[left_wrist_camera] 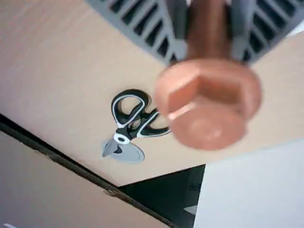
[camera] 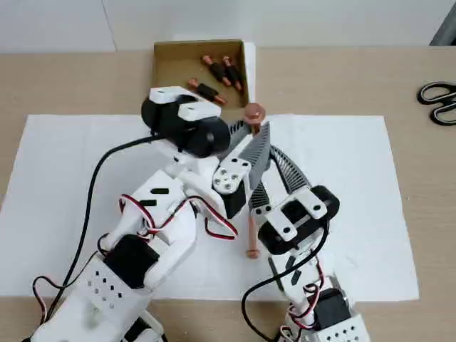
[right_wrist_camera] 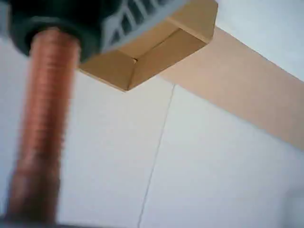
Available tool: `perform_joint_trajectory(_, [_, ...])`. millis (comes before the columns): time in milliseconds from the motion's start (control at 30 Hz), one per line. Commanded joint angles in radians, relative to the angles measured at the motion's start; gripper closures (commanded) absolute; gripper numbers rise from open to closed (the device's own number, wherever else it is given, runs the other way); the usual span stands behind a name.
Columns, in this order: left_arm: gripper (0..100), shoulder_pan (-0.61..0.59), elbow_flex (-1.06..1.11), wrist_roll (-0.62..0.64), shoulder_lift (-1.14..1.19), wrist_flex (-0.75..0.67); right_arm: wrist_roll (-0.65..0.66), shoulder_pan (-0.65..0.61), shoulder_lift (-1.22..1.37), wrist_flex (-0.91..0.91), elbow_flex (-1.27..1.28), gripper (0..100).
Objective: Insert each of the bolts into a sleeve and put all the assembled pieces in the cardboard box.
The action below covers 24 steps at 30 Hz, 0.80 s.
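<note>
The cardboard box (camera: 165,68) sits at the far edge of the white paper sheet (camera: 356,214). Three assembled pieces (camera: 217,70) already lie inside it, toward its right wall.

Just right of the box, the left gripper (camera: 257,128) is closed on a copper bolt (camera: 253,112). The left wrist view shows its ribbed grey fingers (left_wrist_camera: 137,21) pinching the shank directly behind the flanged hex head. The bolt is lifted off the paper with its head standing clear of the fingertips.

Below it in the high view, a second bolt (camera: 251,235) shows between the two arms, with its head toward the near edge. In the right wrist view a threaded copper shank (right_wrist_camera: 45,123) runs up into a black sleeve (right_wrist_camera: 47,21), and a grey finger lies against that sleeve.

The right gripper (camera: 274,153) reaches in under the left one. I judge it closed on the sleeve, though the far finger is hidden. Scissors (camera: 438,100) lie on the wooden table (camera: 71,78), well apart at the right.

The bolts look like small, rigid metal parts that are light and unlikely to be damaged. The head is smooth, so the threaded shank just under it is probably the surest place to hold. The sleeve's dark body should give more friction. A pinch off the bolt's axis could let it swivel, which would spoil its alignment with the sleeve.
</note>
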Motion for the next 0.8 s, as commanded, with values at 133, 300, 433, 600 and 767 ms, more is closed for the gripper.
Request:
perform_joint_trajectory(133, [99, 0.006, 0.061, -0.009, -0.020, 0.005, -0.003, -0.001, -0.018, -0.025, -0.015, 99.5])
perform_joint_trajectory(300, [97, 0.006, 0.102, -0.112, -0.021, 0.006, -0.003, -0.001, -0.018, -0.028, -0.015, 99.5])
perform_joint_trajectory(433, [85, 0.008, 0.097, -0.157, -0.021, 0.060, -0.003, 0.001, -0.018, -0.025, -0.015, 99.5])
perform_joint_trajectory(600, [73, 0.008, 0.097, -0.160, -0.020, 0.157, -0.002, 0.001, -0.018, -0.024, -0.015, 99.5])
perform_joint_trajectory(767, [72, 0.006, 0.099, -0.160, -0.020, 0.170, -0.002, 0.030, -0.018, -0.024, -0.017, 99.5])
